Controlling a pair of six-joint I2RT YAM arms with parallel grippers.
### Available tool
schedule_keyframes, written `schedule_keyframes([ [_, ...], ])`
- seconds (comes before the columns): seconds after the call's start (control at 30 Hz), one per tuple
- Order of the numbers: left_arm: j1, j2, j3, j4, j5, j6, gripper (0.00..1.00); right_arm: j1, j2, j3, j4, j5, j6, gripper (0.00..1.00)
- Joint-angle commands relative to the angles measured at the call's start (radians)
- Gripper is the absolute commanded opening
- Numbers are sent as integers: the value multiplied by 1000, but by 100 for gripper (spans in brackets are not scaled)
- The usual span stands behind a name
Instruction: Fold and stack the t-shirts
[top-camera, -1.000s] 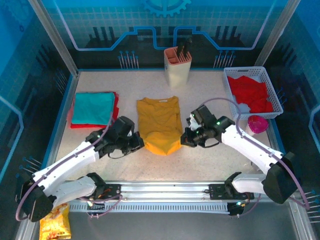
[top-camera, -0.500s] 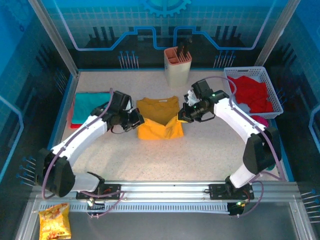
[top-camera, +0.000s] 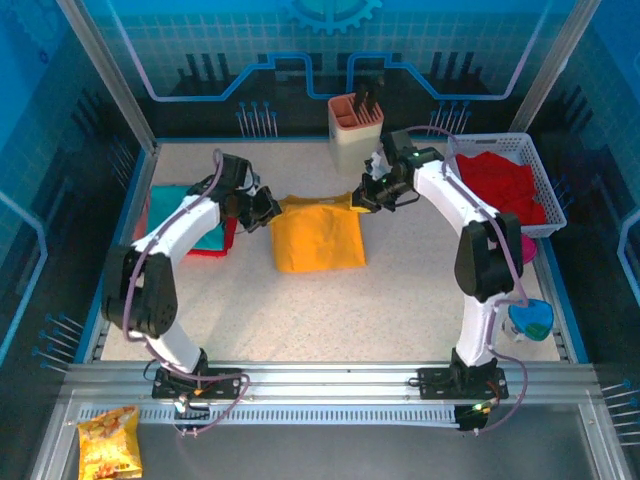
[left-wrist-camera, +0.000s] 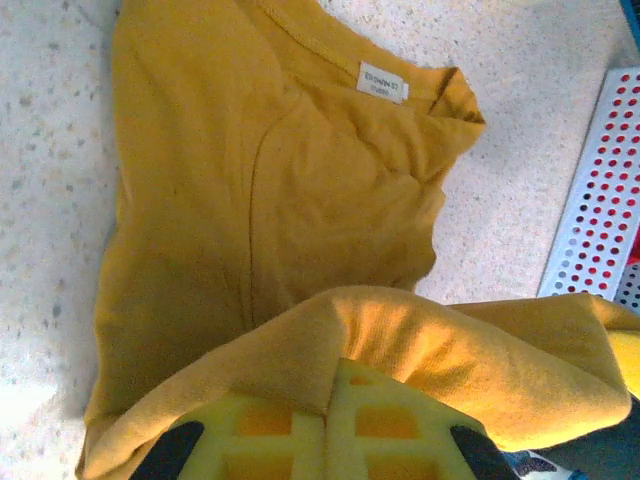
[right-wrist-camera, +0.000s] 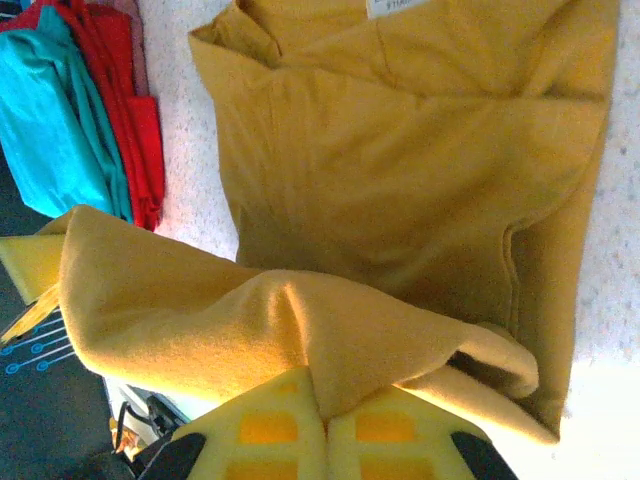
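A soft fold of the mustard-yellow t-shirt (top-camera: 318, 238) is pinched between the left jaws' waffle-gridded yellow pads (left-wrist-camera: 270, 430), another by the right jaws. Ahead of both, its body is spread on the speckled desk (top-camera: 400, 290). Beside the left jaws, a teal t-shirt (right-wrist-camera: 45, 110) is laid on a red t-shirt (right-wrist-camera: 125, 70).

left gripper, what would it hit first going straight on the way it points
Probably the flat lower layer of the yellow t-shirt, near its collar; the left gripper is shut on its hem.

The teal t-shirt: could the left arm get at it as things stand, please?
Probably not yet: the teal t-shirt lies close beside the left hand, nothing between, but that hand is shut on the mustard t-shirt.
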Motion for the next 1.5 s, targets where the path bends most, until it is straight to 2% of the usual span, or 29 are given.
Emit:
schedule_keyframes([
  [0.0,13,72,78,40,45,45,0,-21,75,91,-45,-35,-32,0],
  [0.33,56,209,169,64,56,46,1,-41,253,292,-69,-42,-38,0],
  [0.4,61,237,187,63,53,52,7,-43,287,333,-73,-31,-38,0],
  [0.47,67,274,203,75,45,55,24,-46,324,368,-57,-27,-34,2],
  [0.5,71,295,211,87,44,54,30,-47,337,394,-50,-26,-28,7],
  [0.57,81,336,232,109,53,55,40,-51,405,446,-34,-32,-15,38],
  [0.6,87,358,251,108,58,60,48,-56,424,470,-33,-33,-9,48],
  [0.73,122,361,298,80,68,76,53,-56,401,459,10,-33,-17,79],
  [0.77,127,344,295,77,60,81,55,-57,380,436,20,-28,-20,83],
  [0.9,118,251,269,67,64,84,57,-52,253,298,80,-49,-10,87],
  [1.13,6,161,145,196,115,-19,57,6,47,-18,277,-144,101,87],
  [1.3,-38,275,200,267,160,-81,55,71,-25,-202,444,-161,193,87],
  [1.47,-63,409,302,253,149,-81,54,123,-10,-375,730,-236,295,87],
])
